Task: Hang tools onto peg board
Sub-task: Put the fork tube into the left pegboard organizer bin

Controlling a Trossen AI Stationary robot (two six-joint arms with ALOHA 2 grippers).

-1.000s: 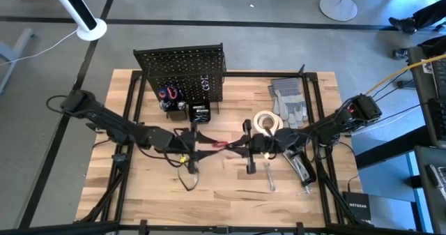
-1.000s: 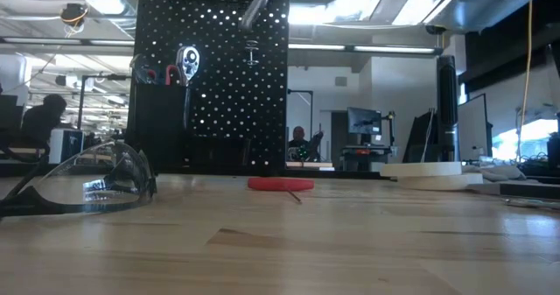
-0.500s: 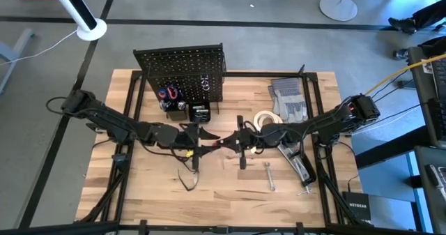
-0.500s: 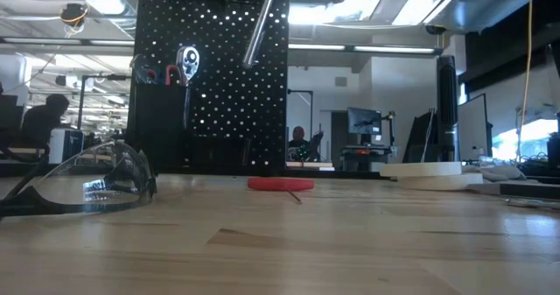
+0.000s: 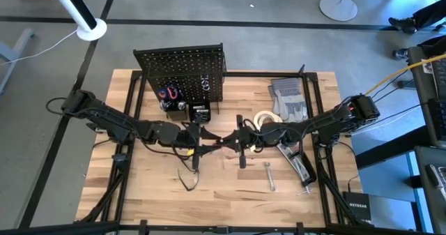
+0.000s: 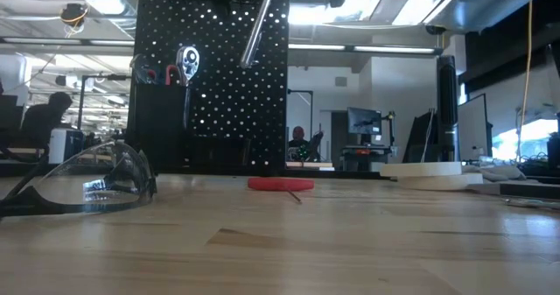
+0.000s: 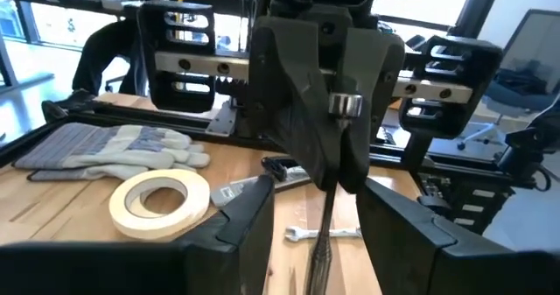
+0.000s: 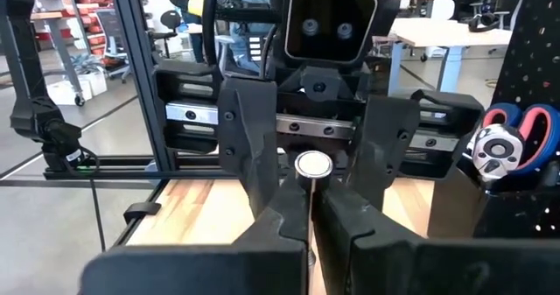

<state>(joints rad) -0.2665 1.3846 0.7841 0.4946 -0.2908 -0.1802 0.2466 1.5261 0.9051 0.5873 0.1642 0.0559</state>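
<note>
left tool (image 5: 201,139): level, spread, facing right | right tool (image 5: 239,141): clamped on silver rod (image 6: 261,24), mid-table

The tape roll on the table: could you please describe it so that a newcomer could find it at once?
Start at the black peg board standing at the table's far edge. Toward the right arm's side lie grey gloves, and the tape roll lies flat just in front of them. It is the only white ring among long metal tools.

pale wood table (image 5: 230,186), matt grain

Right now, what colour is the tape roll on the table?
White, the tape roll shows best in the left wrist view.
</note>
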